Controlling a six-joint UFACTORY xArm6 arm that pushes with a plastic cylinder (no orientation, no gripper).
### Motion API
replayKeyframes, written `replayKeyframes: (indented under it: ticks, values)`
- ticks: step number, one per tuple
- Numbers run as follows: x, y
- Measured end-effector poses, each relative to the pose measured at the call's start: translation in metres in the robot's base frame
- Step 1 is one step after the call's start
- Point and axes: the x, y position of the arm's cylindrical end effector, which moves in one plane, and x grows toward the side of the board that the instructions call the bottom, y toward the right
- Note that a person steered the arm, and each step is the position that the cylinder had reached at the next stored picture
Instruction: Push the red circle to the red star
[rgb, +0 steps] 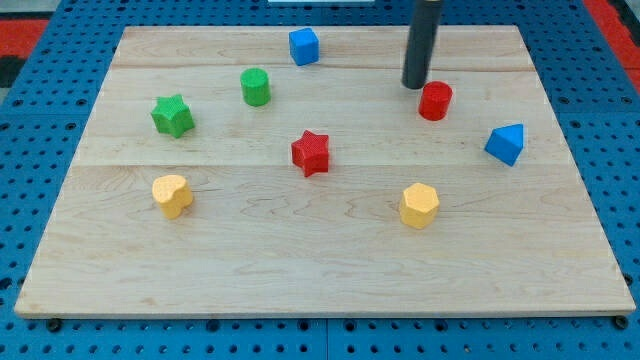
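The red circle (435, 101) stands on the wooden board at the view's upper right. The red star (311, 153) lies near the board's middle, to the left of and below the circle. My tip (415, 85) comes down from the view's top and rests just left of and slightly above the red circle, very close to it; I cannot tell if it touches.
A blue cube (304, 46) is at the top middle. A green cylinder (256, 87) and a green star (172, 116) are at the left. Yellow blocks sit at the lower left (172, 195) and lower right (419, 205). A blue block (506, 144) is at the right. The board (320, 270) rests on a blue perforated base.
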Motion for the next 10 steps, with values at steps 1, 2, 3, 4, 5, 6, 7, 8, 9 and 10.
replayKeyframes:
  ticks: [1, 2, 3, 4, 5, 6, 7, 8, 9, 10]
  values:
    - [-0.01, 0.027]
    - [0.033, 0.062]
    - [0.043, 0.036]
    - [0.02, 0.038]
    - [0.027, 0.012]
    - [0.036, -0.026]
    - [0.052, -0.035]
    - [0.055, -0.06]
    - [0.055, -0.06]
    - [0.056, -0.06]
